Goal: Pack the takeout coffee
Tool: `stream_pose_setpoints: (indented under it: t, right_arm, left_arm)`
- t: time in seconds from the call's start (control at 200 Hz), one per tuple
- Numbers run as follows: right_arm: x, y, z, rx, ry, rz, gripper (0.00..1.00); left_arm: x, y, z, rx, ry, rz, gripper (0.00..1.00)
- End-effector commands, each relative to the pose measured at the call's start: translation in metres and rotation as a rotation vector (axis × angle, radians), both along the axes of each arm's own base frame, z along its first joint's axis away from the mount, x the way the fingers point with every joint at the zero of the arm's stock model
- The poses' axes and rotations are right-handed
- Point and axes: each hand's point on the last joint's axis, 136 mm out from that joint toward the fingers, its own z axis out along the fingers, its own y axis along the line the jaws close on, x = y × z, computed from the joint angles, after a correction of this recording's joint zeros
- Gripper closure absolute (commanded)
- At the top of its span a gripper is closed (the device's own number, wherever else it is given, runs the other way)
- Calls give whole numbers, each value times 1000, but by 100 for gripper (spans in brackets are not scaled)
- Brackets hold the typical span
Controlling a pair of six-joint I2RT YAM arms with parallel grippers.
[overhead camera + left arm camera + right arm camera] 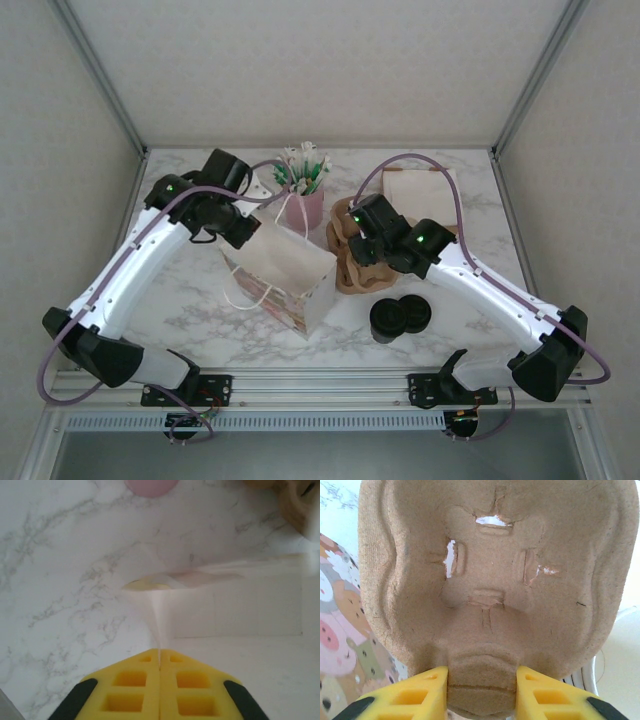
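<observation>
The takeout coffee is out of view. A white paper bag with a patterned side stands open at the table's middle. My left gripper is at its far-left corner, and in the left wrist view the yellow fingers are pressed together on the thin edge of the bag's wall. My right gripper hovers right of the bag, part open around a lobe of a brown pulp cup carrier. The carrier is tilted at that gripper, beside the bag's patterned side.
A pink cup full of sticks and sachets stands just behind the bag. Black lids sit near the front right of the bag. Flat brown paper lies at the back right. Frame posts flank the marble table.
</observation>
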Motion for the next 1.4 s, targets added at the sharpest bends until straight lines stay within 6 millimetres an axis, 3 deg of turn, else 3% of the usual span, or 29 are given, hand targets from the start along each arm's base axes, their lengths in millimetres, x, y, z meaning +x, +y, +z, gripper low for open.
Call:
stream_pose_setpoints:
  t: [0.0, 0.055, 0.14, 0.33, 0.465, 0.656, 0.926, 1.086, 1.266, 1.396]
  right_arm:
    - [-3, -6, 5, 4, -6, 3, 66]
    - [-3, -6, 8, 4, -8, 2, 66]
    - [-3, -8, 14, 3, -17, -1, 67]
    - [-4, -17, 42, 9, -69, -9, 67]
    - [-6, -22, 70, 8, -118, 13, 67]
    - [-9, -17, 125, 80, -217, 74, 68]
    - [-36, 32, 192, 182, -319, 311, 67]
    - [-54, 72, 217, 196, -359, 432, 67]
    - [-77, 118, 220, 218, -347, 553, 68]
    - [-79, 141, 202, 208, -293, 572, 67]
  left_arm:
    - [1, 11, 29, -4, -111, 19, 65]
    - [1, 16, 38, -12, -147, 47, 46]
    - [2, 29, 49, -18, -209, 128, 35]
    - [-2, 54, 82, -112, -338, 344, 27]
    - [-14, 56, 101, -308, -381, 460, 22]
    - [-33, 51, 100, -533, -339, 550, 17]
    - [-33, 76, 72, -429, -336, 683, 17]
    - [-31, 74, 63, -421, -317, 695, 19]
    - [-31, 83, 63, -410, -342, 745, 24]
    - [-34, 99, 68, -400, -394, 812, 26]
